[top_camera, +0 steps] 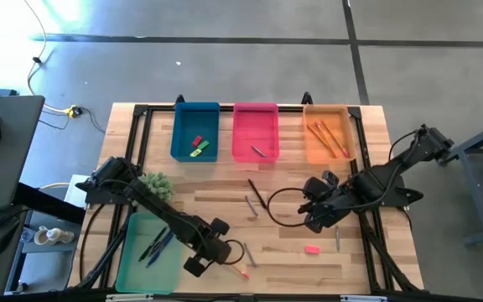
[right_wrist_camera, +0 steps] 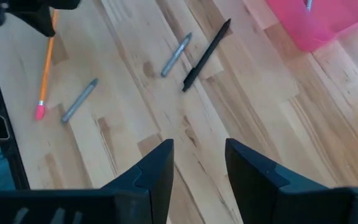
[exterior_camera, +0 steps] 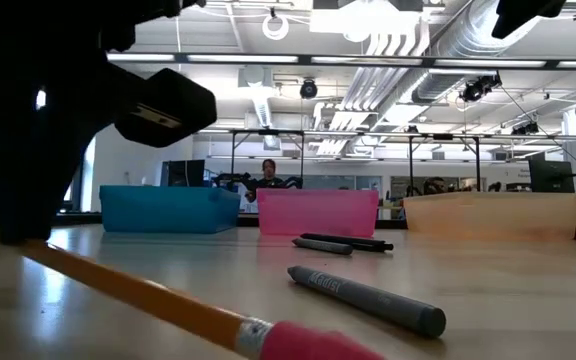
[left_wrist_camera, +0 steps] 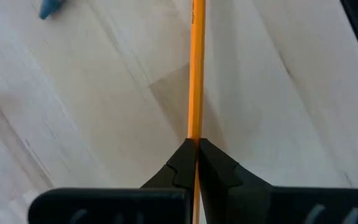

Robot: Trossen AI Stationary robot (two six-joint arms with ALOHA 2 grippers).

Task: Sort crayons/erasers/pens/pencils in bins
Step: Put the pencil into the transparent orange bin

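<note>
My left gripper [top_camera: 225,258] is shut on an orange pencil [left_wrist_camera: 196,68] with a pink rubber tip [exterior_camera: 308,345], near the table's front edge beside the green bin [top_camera: 137,273]. The pencil also shows in the right wrist view [right_wrist_camera: 45,68]. My right gripper [right_wrist_camera: 197,155] is open and empty above the table's right middle [top_camera: 315,220]. A black pen [right_wrist_camera: 207,53] and grey crayons [right_wrist_camera: 176,55] [right_wrist_camera: 79,99] lie flat on the table. A pink eraser [top_camera: 312,249] lies near the front. My left gripper pinches the pencil's shaft [left_wrist_camera: 196,134] between its two fingertips [left_wrist_camera: 182,163], on the part away from the pink tip. The fingers point down, across the pencil. The pencil stretches out past them low over the table; I cannot tell whether it is lifted clear.
At the far edge stand the blue bin [top_camera: 180,134] with erasers, the pink bin [top_camera: 255,113] with a crayon, and the orange bin [top_camera: 349,134] with pencils. The green bin holds pens [top_camera: 158,246]. Another crayon [top_camera: 338,237] lies at the right.
</note>
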